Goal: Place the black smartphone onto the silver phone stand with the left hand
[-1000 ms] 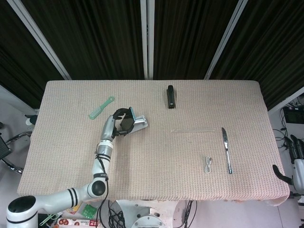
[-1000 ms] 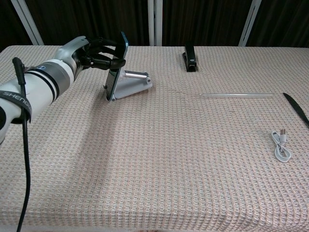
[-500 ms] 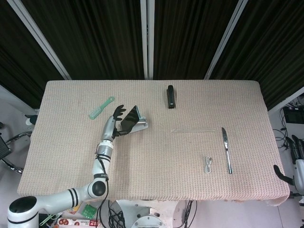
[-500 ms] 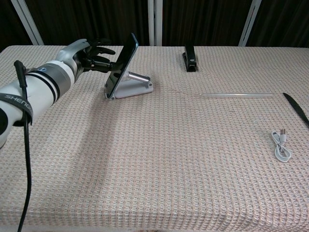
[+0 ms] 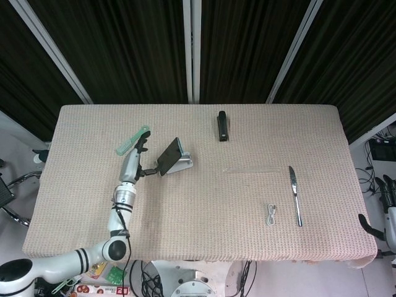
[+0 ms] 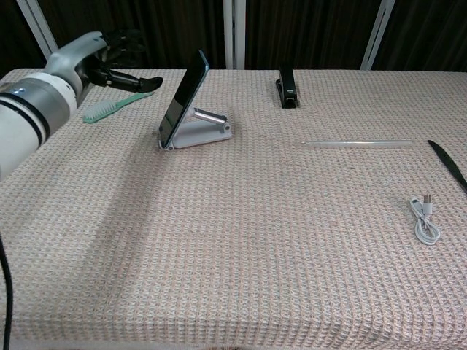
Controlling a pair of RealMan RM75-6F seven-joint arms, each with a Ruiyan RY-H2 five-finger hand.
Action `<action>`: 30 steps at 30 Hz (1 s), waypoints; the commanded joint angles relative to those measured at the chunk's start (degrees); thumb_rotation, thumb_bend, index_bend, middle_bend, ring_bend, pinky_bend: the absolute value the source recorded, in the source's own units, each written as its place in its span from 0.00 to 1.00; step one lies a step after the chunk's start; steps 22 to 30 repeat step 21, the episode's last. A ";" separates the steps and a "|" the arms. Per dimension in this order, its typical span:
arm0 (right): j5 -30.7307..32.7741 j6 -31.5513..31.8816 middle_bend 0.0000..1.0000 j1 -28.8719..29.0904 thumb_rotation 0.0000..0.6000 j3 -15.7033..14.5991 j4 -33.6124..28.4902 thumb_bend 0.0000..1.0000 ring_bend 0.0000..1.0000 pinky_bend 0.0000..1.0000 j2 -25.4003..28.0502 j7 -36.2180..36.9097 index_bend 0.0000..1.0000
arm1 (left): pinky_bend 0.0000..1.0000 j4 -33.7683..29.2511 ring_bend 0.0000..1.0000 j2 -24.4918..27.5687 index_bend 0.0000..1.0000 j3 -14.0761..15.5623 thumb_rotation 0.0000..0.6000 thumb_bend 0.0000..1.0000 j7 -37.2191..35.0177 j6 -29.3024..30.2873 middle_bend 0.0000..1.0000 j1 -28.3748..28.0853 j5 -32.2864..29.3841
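Placement looks done: black slab smartphone (image 6: 184, 98) leans on the silver wedge-shaped phone stand (image 6: 202, 130), just right of the empty, loosely spread left hand (image 6: 109, 62).

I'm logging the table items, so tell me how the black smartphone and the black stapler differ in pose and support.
The black smartphone leans tilted, its top edge raised; the black stapler lies low and flat.
The smartphone rests on the silver phone stand; the stapler sits directly on the table.
The smartphone is a thin slab, the stapler a narrow bar.
Both are black, and no robot hand touches either.
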 commanded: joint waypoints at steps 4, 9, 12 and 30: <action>-1.97 -0.37 0.00 0.52 1.00 -0.80 2.09 0.20 0.00 0.00 -0.70 -0.16 0.00 | 0.22 -8.47 0.10 18.26 0.07 11.47 1.00 0.26 4.87 9.22 0.08 9.29 18.33; -4.13 0.44 0.00 0.72 1.00 -1.45 3.92 0.20 0.00 0.00 -2.07 -0.75 0.00 | 0.22 -7.46 0.09 28.30 0.11 19.56 1.00 0.26 15.71 18.25 0.08 16.22 28.40; -4.60 0.46 0.00 0.84 1.00 -1.68 4.54 0.20 0.00 0.00 -2.65 -0.94 0.00 | 0.21 -8.58 0.09 31.34 0.11 22.35 1.00 0.24 19.86 22.61 0.08 20.70 29.33; -5.04 -0.61 0.00 1.83 1.00 -1.84 4.58 0.20 0.00 0.00 -3.87 -2.68 0.00 | 0.21 -9.19 0.09 34.80 0.11 25.57 0.86 0.19 19.40 31.19 0.09 29.43 30.27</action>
